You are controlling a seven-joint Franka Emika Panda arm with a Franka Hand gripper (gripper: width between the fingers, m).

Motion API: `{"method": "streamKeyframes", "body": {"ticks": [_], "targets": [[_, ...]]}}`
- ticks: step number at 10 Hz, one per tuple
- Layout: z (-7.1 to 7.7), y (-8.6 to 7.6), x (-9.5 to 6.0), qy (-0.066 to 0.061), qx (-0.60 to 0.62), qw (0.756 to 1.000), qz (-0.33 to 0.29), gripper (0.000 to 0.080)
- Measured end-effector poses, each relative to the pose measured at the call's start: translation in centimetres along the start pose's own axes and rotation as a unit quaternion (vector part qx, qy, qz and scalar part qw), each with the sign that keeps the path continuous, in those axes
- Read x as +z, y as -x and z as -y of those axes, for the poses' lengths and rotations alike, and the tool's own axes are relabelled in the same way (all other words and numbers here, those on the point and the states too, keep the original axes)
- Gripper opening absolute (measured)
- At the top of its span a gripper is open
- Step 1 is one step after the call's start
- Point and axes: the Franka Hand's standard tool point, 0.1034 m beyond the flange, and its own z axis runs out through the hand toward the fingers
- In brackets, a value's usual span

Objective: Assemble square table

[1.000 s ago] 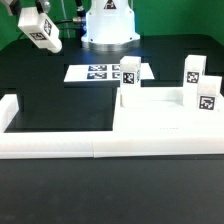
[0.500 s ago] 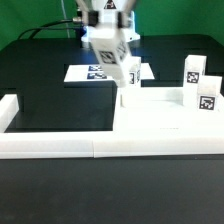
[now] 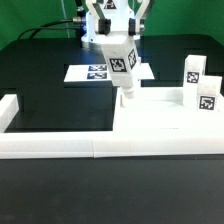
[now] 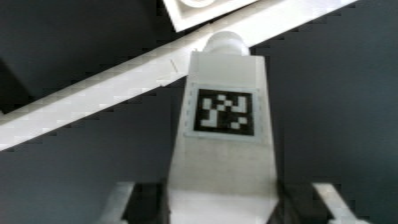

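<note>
Leg block (image 4: 224, 120): matt white, smooth, plastic-looking, printed tag. Square slab (image 3: 165, 118): same matt white. Table (image 3: 55, 110): dull black.

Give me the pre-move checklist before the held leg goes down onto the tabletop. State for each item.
1. Leg in the grasp: ok. The claw has a finger on each side of the leg block in the wrist view.
2. Leg attitude: not ok. In the exterior view the held leg hangs tilted, not upright.
3. Tabletop seated: ok. The white slab lies flat against the border rail.
4. Landing spot free: cannot tell. The held leg overlaps another leg standing on the slab's far corner; the gap between them is unclear.
5. Other legs clear: ok. Two legs stand apart at the exterior view's right.
</note>
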Motion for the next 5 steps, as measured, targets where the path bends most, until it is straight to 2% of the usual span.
{"method": "streamKeyframes", "body": {"ticks": [1,3,4,5], "targets": [[-0.3,1.9,0.4,0.009,-0.019,1.0,0.007,0.0285],[-0.8,3.4,1.7,0.033,-0.045,0.998,0.011,0.0285],[-0.8,4.2,2.1,0.04,-0.06,0.997,0.008,0.0285],[-1.1,4.2,2.2,0.044,-0.064,0.997,0.008,0.0285]]}}
